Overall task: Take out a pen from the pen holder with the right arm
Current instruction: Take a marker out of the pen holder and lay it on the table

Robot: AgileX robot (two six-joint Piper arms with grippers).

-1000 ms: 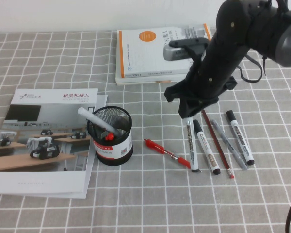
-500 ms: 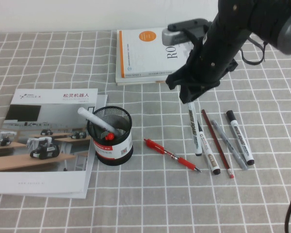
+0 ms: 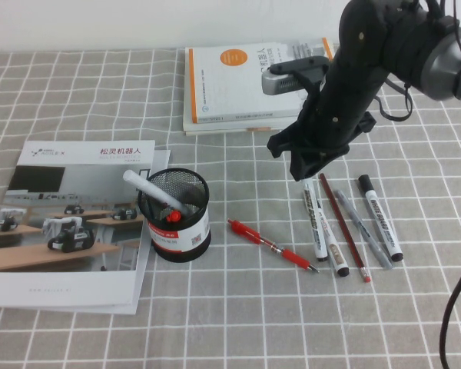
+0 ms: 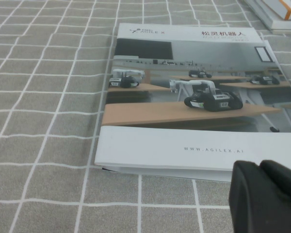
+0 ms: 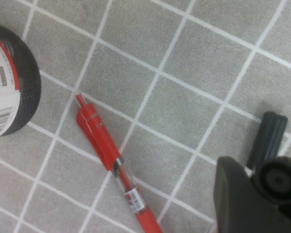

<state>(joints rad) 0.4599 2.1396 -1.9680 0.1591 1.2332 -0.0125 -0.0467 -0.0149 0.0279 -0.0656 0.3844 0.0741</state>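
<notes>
Since the earlier frames the right gripper (image 3: 307, 165) has gone up and come part way down again, to the right of the pen holder (image 3: 175, 219), and the white marker (image 3: 316, 219) went with it; nothing else on the bench (image 3: 238, 323) has shifted. The fingers of this gripper look clenched on the upper end of the marker. The marker slopes down, and its lower end is among the other pens (image 3: 379, 219) that lie well to the right of the holder, beyond the red pen (image 3: 270, 246). We judge the main part done: one pen is already out of the holder. What is left seems only to lay it flat, release it and draw the arm back. One more white pen (image 3: 150, 191) leans inside the holder. The left gripper (image 4: 264, 194) hangs at the near edge of the brochure (image 4: 184, 73), to the left of the holder; whether it is open or closed we cannot tell.
</notes>
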